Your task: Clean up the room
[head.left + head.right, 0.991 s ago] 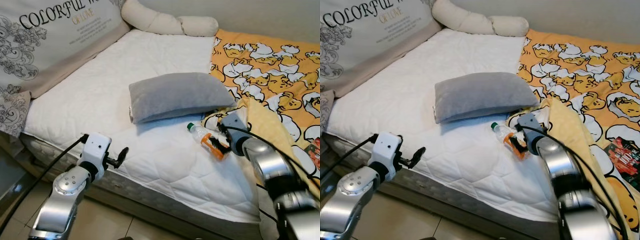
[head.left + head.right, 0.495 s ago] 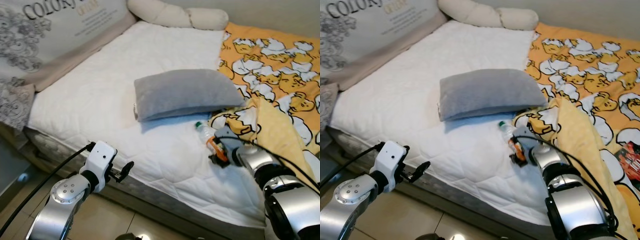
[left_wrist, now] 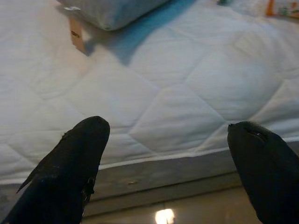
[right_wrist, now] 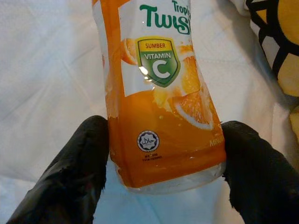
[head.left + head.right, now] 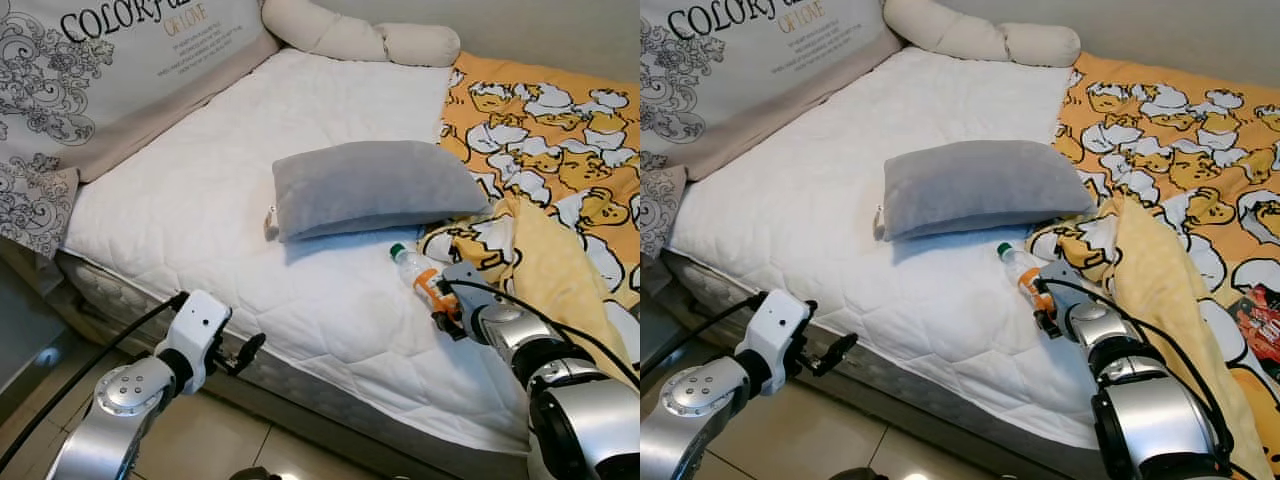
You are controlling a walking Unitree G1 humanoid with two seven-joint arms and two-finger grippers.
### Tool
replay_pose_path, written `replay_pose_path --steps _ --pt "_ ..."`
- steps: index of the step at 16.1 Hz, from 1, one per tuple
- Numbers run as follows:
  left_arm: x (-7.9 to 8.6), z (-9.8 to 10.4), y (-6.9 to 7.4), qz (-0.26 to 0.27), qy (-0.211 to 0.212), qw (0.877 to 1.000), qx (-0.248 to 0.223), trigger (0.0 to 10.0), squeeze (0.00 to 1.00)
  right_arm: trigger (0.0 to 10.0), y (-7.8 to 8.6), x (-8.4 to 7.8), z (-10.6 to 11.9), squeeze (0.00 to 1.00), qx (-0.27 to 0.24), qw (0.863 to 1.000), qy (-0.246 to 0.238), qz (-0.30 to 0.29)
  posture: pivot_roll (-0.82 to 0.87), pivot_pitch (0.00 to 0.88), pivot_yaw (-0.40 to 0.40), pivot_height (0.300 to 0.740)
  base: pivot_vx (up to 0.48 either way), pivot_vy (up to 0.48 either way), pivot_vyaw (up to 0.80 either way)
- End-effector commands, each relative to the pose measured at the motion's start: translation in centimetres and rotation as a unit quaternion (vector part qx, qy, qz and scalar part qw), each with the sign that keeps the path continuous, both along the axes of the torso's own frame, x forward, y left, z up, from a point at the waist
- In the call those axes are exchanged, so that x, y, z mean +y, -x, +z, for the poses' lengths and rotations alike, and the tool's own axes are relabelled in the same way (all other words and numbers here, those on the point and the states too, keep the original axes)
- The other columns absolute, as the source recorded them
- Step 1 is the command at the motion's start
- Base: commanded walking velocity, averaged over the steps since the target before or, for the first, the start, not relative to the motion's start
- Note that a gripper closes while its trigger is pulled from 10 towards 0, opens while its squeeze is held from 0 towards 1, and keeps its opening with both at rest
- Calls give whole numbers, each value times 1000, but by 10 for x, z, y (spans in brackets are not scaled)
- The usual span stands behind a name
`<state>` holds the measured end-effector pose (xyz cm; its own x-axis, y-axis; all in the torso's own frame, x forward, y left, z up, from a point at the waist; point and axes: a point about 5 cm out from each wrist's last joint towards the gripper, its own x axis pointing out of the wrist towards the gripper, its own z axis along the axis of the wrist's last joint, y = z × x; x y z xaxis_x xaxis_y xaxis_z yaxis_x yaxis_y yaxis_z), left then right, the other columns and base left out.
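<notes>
An orange juice bottle [image 5: 418, 274] with a green cap lies on the white mattress [image 5: 230, 190], just in front of a grey pillow [image 5: 375, 185]. My right gripper [image 5: 442, 308] is at the bottle's base. In the right wrist view its two black fingers [image 4: 88, 154] press on either side of the bottle [image 4: 159, 93], which rests on the sheet. My left gripper [image 5: 246, 350] hangs open in front of the bed's near edge with nothing between its fingers [image 3: 79, 154].
A yellow cartoon-print blanket [image 5: 560, 150] covers the bed's right side and bunches up beside the bottle. A cream bolster [image 5: 360, 35] and a large printed cushion [image 5: 110, 60] line the far and left sides. A red packet [image 5: 1260, 315] lies on the blanket. Tiled floor [image 5: 210, 440] is below.
The camera has shifted a little. My right gripper has come down to the bottle's base, and the bottle lies in the same spot by the pillow. The left arm sits slightly lower.
</notes>
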<state>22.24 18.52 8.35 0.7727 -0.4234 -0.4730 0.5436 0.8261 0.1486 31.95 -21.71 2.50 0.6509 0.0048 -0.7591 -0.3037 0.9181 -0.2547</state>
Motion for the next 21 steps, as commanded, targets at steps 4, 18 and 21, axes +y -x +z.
replay_pose_path --steps 4,18,21 --pt "-1 -2 1 -41 9 999 23 10000 0 0 -2 1 2 0 -5 1000 -17 -5 46 0 19 740 0 0 0" --pt "31 17 -1 157 45 983 -87 10000 75 0 31 -5 49 0 -95 923 -338 158 24 0 47 740 0 0 0" --pt "36 20 -12 189 25 977 -94 10000 0 0 24 4 72 0 -246 915 -304 104 10 0 51 740 0 0 0"
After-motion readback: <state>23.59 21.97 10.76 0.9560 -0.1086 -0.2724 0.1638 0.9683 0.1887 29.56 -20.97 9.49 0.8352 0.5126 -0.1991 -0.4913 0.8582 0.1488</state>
